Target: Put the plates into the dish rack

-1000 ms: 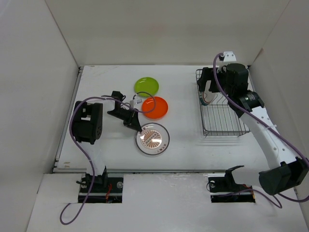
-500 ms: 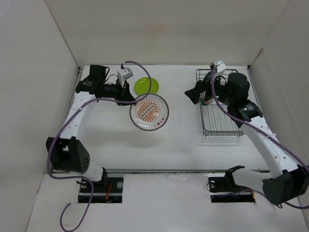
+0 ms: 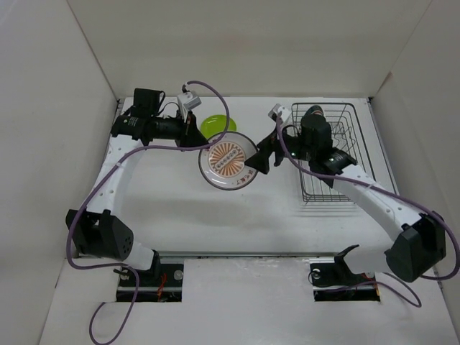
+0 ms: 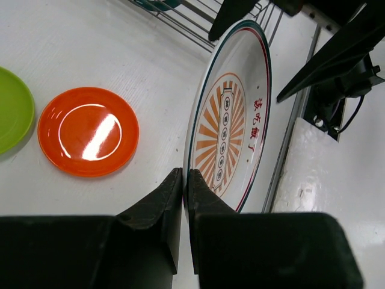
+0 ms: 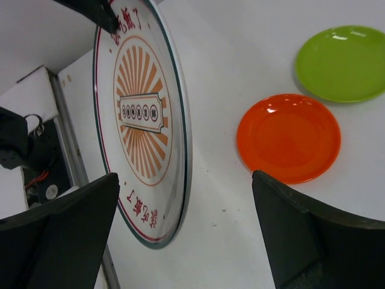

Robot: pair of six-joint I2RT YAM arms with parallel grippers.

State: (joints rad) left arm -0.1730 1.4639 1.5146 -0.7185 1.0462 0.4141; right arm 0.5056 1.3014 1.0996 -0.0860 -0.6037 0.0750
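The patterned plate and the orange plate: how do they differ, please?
The patterned plate is held aloft by its rim in the left claw; the orange plate lies flat on the table. The patterned plate is white with an orange sunburst and dark rim; the orange plate is plain. Both are round.

The patterned plate (image 4: pixel 231 129) carries red Chinese characters inside its rim, legible in the left wrist view as 该吃饭了; the right wrist view shows similar red characters; the tiny marks at its centre are illegible.
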